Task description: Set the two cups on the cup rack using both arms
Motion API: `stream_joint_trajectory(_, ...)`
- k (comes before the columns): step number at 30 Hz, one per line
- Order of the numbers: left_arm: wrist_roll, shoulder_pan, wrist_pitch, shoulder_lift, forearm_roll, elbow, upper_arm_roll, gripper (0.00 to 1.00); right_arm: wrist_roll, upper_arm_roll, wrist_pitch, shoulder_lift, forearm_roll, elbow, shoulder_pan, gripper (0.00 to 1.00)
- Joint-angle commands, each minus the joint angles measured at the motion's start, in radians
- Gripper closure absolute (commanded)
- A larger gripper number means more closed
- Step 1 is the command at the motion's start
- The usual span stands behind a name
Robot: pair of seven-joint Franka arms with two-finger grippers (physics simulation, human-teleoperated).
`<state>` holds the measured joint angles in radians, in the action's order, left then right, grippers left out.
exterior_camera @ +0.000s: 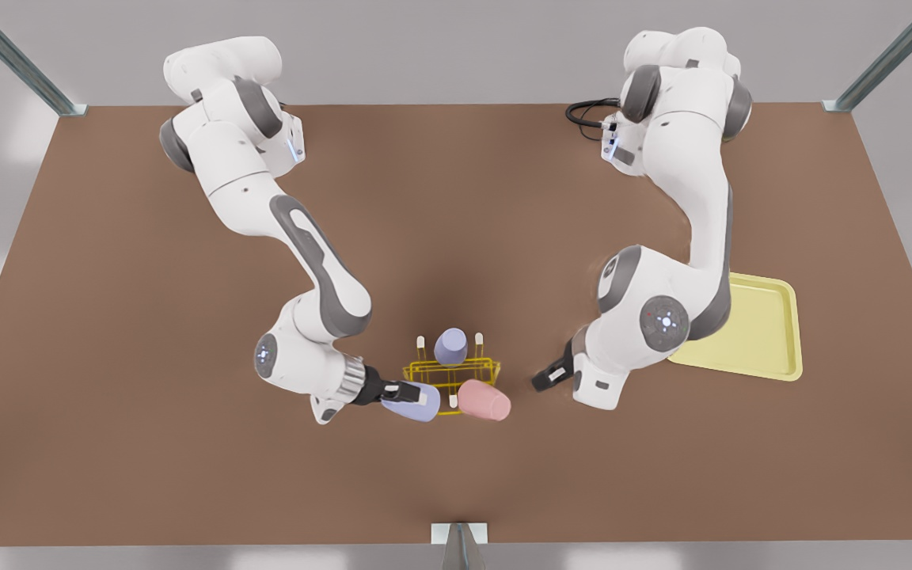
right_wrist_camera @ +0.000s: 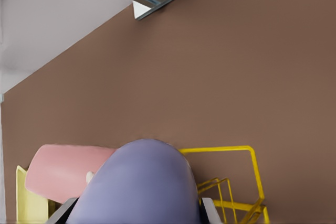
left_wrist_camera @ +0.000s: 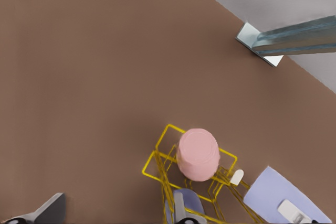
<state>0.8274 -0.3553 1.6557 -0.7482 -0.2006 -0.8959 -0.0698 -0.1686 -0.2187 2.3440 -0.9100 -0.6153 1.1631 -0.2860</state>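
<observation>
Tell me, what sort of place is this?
Likely a simulated robot lab: a wide brown table with metal corner posts, the right claw shut on a lavender-blue tapered cup by the yellow wire rack, the left claw open beside it.

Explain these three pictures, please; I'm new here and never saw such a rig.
These are simulated renders of two white robot arms on a brown table. The big picture looks down from a fixed camera; the other two come from wrist cameras. The right gripper, on the front view's left, grips a lavender cup beside the yellow cup rack. A pink cup and a second lavender cup sit on the rack. The left gripper waits open. A pale yellow tray lies beyond it.
</observation>
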Motion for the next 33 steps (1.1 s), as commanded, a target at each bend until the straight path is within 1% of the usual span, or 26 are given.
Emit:
stream_joint_trajectory(1, -0.819, 0.09, -0.445, 0.07, 0.296, 0.0, -0.005, 0.0, 0.001, -0.002, -0.003, -0.001, 0.002, 0.0, -0.001, 0.15)
stream_joint_trajectory(2, -0.918, 0.133, -0.524, 0.121, 0.322, 0.0, -0.004, 0.0, 0.001, -0.002, -0.005, -0.001, 0.003, 0.0, -0.004, 0.15)
stream_joint_trajectory(3, -0.924, 0.15, -0.385, 0.334, 0.322, -0.291, -0.004, 0.0, 0.001, -0.002, -0.006, -0.001, 0.003, 0.001, -0.005, 0.15)
stream_joint_trajectory(4, -0.922, 0.157, -0.164, 0.559, 0.308, -0.646, -0.004, 0.0, 0.001, -0.002, -0.008, -0.001, 0.005, 0.003, -0.005, 0.15)
stream_joint_trajectory(5, -0.919, 0.157, -0.28, 0.532, 0.299, -0.612, 0.002, 0.0, 0.007, -0.002, -0.008, -0.004, 0.006, 0.004, -0.005, 0.15)
stream_joint_trajectory(10, -0.922, 0.159, -0.34, 0.507, 0.24, -0.612, 0.002, 0.0, 0.024, -0.002, -0.009, -0.013, 0.009, 0.004, -0.01, 0.14)
stream_joint_trajectory(11, -0.921, 0.157, -0.338, 0.507, 0.24, -0.612, 0.002, 0.0, 0.023, -0.002, -0.009, -0.013, 0.009, 0.004, -0.01, 0.0)
stream_joint_trajectory(21, -0.922, 0.167, -0.34, 0.506, 0.24, -0.609, 0.001, 0.0, 0.018, -0.002, -0.011, -0.013, 0.005, -0.014, -0.01, 0.0)
stream_joint_trajectory(27, -0.922, 0.167, -0.341, 0.506, 0.24, -0.612, 0.001, 0.0, 0.004, -0.001, -0.066, 0.008, -0.006, -0.036, -0.007, 0.0)
stream_joint_trajectory(28, -0.922, 0.167, -0.341, 0.506, 0.239, -0.612, 0.001, 0.0, 0.0, 0.001, -0.092, 0.019, -0.007, -0.039, -0.007, 0.0)
stream_joint_trajectory(29, -0.922, 0.167, -0.341, 0.506, 0.24, -0.612, 0.001, 0.0, -0.068, 0.015, -0.175, 0.048, 0.008, -0.06, -0.007, 0.0)
stream_joint_trajectory(30, -0.922, 0.167, -0.341, 0.506, 0.239, -0.612, 0.001, 0.0, -0.071, 0.097, -0.314, 0.129, 0.031, -0.04, -0.005, 0.0)
stream_joint_trajectory(31, -0.922, 0.167, -0.341, 0.506, 0.239, -0.612, 0.001, 0.0, -0.069, 0.2, -0.562, 0.164, 0.275, -0.031, -0.016, 0.0)
stream_joint_trajectory(32, -0.922, 0.167, -0.341, 0.506, 0.239, -0.612, 0.001, 0.0, -0.046, 0.199, -0.693, 0.175, 0.52, -0.028, 0.045, 0.0)
stream_joint_trajectory(33, -0.922, 0.167, -0.344, 0.506, 0.239, -0.612, 0.001, 0.0, 0.085, 0.2, -0.71, 0.168, 0.632, -0.028, 0.119, 0.0)
